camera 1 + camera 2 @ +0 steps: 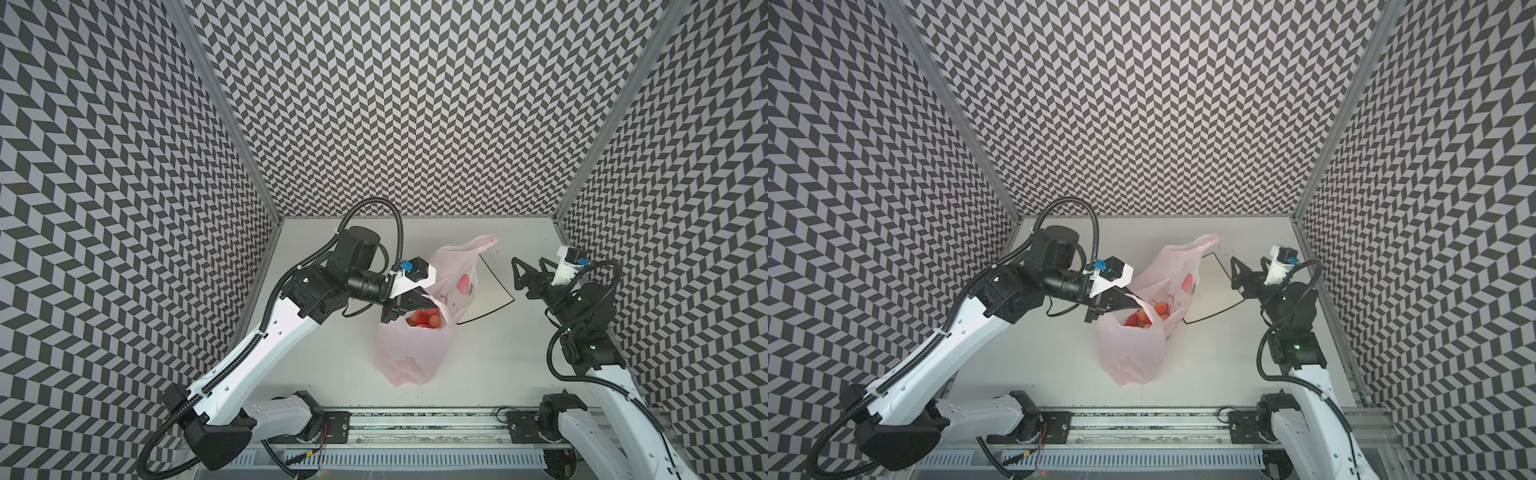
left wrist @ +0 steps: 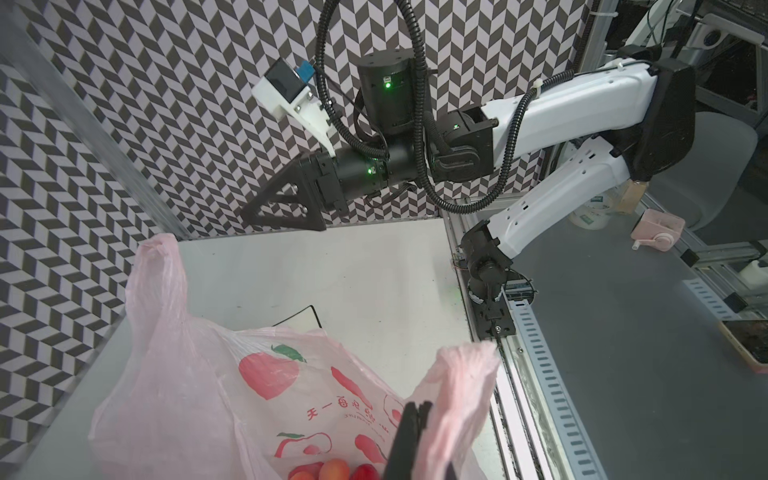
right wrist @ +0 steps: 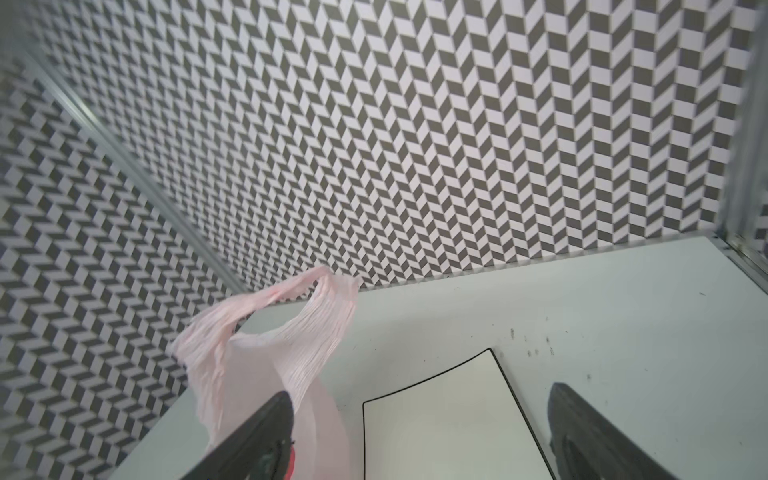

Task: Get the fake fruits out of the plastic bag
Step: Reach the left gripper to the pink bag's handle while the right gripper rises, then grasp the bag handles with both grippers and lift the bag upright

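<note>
The pale-pink plastic bag (image 1: 415, 353) (image 1: 1133, 353) (image 2: 187, 395) stands mid-table with its mouth open. Inside lie the fake fruits (image 1: 424, 320) (image 1: 1148, 316) (image 2: 332, 469), red and orange, partly hidden by the film. My left gripper (image 1: 430, 301) (image 1: 1133, 301) (image 2: 415, 409) is at the mouth's left rim, shut on the bag's film by the near handle. My right gripper (image 1: 517, 274) (image 1: 1235, 272) (image 3: 422, 390) hovers open to the right of the bag, above the plate, holding nothing. The bag's far handle (image 3: 257, 332) sticks up beside its left finger.
A square white plate (image 1: 492, 291) (image 1: 1219, 286) (image 2: 299, 318) (image 3: 449, 415) with a black rim lies flat behind and right of the bag, partly under it. Patterned walls close in the left, back and right sides. A metal rail (image 1: 415, 428) runs along the front edge.
</note>
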Tool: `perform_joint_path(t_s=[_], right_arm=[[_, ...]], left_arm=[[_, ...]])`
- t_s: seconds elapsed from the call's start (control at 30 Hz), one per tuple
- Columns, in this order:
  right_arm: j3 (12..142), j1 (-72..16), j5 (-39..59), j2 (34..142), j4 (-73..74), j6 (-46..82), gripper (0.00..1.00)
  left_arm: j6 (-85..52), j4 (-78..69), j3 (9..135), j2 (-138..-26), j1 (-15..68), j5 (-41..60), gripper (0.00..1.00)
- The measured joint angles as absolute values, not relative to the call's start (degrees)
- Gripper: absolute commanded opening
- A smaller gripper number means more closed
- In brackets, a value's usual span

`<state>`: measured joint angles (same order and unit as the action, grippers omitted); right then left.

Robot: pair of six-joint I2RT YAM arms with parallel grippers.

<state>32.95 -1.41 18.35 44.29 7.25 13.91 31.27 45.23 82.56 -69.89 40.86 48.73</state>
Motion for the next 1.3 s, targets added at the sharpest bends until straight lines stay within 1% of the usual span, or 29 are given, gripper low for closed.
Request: perform_joint_path(t_s=[0.1,0.23,0.43,0.67,0.73,0.8,0.9,0.93,0.97,1.07,1.1,1.2,1.3], right_arm=[[37.78,-1.74,22.81,47.75,3.88,6.22,0.97],[44.64,-2.9,24.12,50.7,0.82,-6.09,0.96],[52.71,-5.37,24.47,58.92,-0.93,-23.35,0.82],[60.25,-8.6,25.47,69.21,-6.02,-39.51,0.81],[61.3,-9.58,24.91,70.7,-6.26,-42.5,0.78],[61.78,-10.83,24.29,71.79,-5.98,-44.64,0.7],[62.0,-13.02,24.01,73.28,-5.02,-46.96,0.45],[62.15,-13.72,24.01,73.91,-4.6,-47.16,0.35],[62.54,-14.35,24.05,74.61,-4.34,-47.18,0.25],[63.68,-15.84,24.36,76.01,-3.92,-46.35,0.03],[63.92,-16.4,24.51,76.18,-3.51,-45.67,0.0],[64.6,-18.35,24.45,76.47,-1.28,-42.74,0.0],[66.13,-21.89,21.3,77.67,2.87,-35.94,0.0]], left_arm=[[32.88,45.36,82.56,-69.1,40.86,47.11,0.0],[35.0,45.93,82.56,-68.34,40.86,44.95,0.0],[37.17,47.16,83.11,-68.25,40.86,42.85,0.0],[38.13,48.03,83.4,-67.66,40.86,41.19,0.0],[38.11,48.18,83.4,-67.22,40.86,40.84,0.0],[38.11,48.23,83.4,-66.63,40.84,40.45,0.0],[38.28,48.36,83.4,-65.8,40.47,39.42,0.0],[38.59,48.4,83.4,-65.49,40.34,38.54,0.0],[39.03,48.42,83.4,-65.12,40.14,37.23,0.0],[40.82,47.64,82.96,-63.46,39.62,31.4,0.0],[41.47,46.76,82.67,-62.76,39.42,29.02,0.0],[43.59,41.3,81.6,-60.99,36.64,22.02,0.0],[44.88,31.92,78.87,-60.07,29.04,18.13,0.0]])
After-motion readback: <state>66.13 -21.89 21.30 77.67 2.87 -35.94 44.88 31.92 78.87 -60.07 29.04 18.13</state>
